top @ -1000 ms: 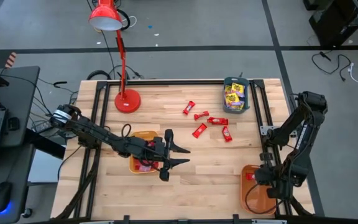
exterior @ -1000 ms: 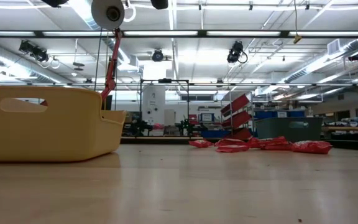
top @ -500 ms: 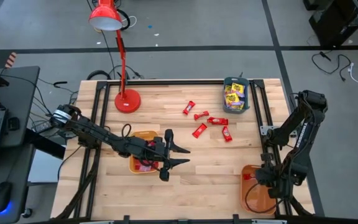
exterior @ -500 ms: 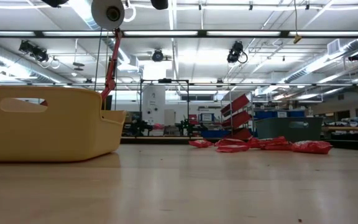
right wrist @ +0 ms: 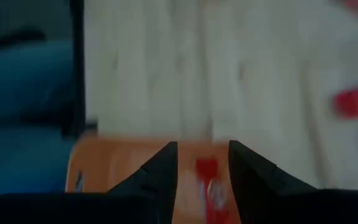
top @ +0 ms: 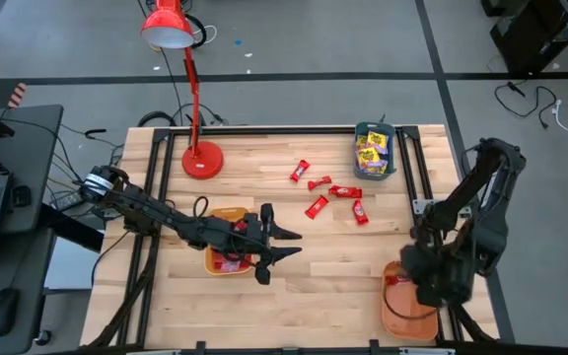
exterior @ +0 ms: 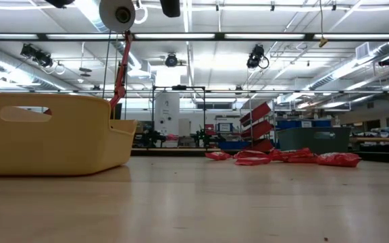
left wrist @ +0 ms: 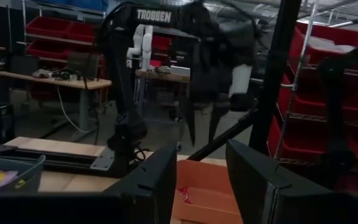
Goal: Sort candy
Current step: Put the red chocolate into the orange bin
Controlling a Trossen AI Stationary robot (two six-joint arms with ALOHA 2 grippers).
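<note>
Several red candies (top: 329,191) lie loose on the far middle of the table; in the low view the red candies (exterior: 282,156) show as a low heap. Yellow candies fill a teal tray (top: 374,150) at the far right. My left gripper (top: 299,246) hovers open beside an orange tray (top: 227,254) that holds red candies. My right gripper (right wrist: 202,163) is open above a second orange tray (top: 407,301) at the near right, over a red candy (right wrist: 207,169) lying in it. From the left wrist view, the right gripper (left wrist: 205,134) hangs empty above that tray.
A red desk lamp (top: 201,158) stands on the far left of the table. Dark frame rails run along both sides of the table. Bare wood lies between the two orange trays. A laptop and mouse sit on a desk to the left, off the table.
My right arm has lifted up from the near-right orange tray, moving fast enough to blur, and its gripper now hangs above the tray. The red candy has stayed in the tray.
</note>
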